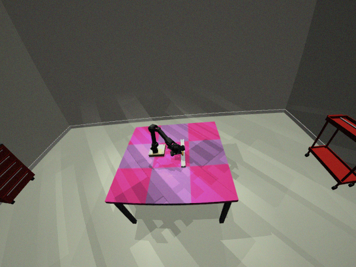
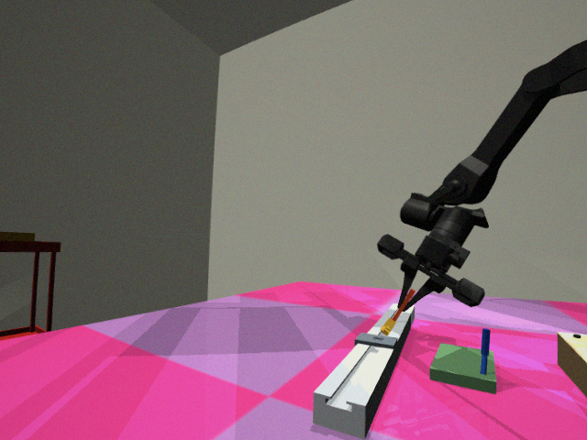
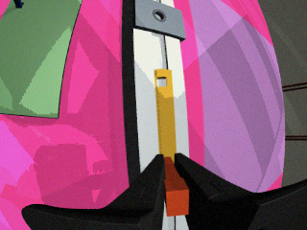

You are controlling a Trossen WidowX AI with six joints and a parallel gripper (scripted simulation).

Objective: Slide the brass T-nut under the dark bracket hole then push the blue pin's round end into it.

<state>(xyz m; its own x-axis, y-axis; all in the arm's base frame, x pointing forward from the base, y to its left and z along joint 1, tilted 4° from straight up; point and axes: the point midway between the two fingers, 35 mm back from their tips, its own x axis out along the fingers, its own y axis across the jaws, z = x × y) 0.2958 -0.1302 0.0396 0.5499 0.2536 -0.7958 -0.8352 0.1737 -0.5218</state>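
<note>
Pinching the slim orange handle [image 2: 405, 302] [image 3: 177, 192] of the tilted brass T-nut [image 2: 387, 326] [image 3: 167, 115], nut over the pale aluminum rail [image 1: 183, 161] [image 2: 365, 374] [image 3: 146, 62] on the pink-and-purple checkered table [image 1: 169, 183] [image 2: 189, 379] [image 3: 91, 192], red two-shelf cart [image 1: 330, 161] at three o'clock from above.

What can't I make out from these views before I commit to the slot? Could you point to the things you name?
- T-nut [image 2: 388, 326] [image 3: 167, 122] depth: the wrist view looks down its length, hiding whether it touches the slot.
- Pin's [image 2: 484, 343] lower end: sunk in the tray [image 2: 462, 367] in the exterior view; the wrist view's top edge crops the pin.
- Bracket hole, top view: too small.
</note>
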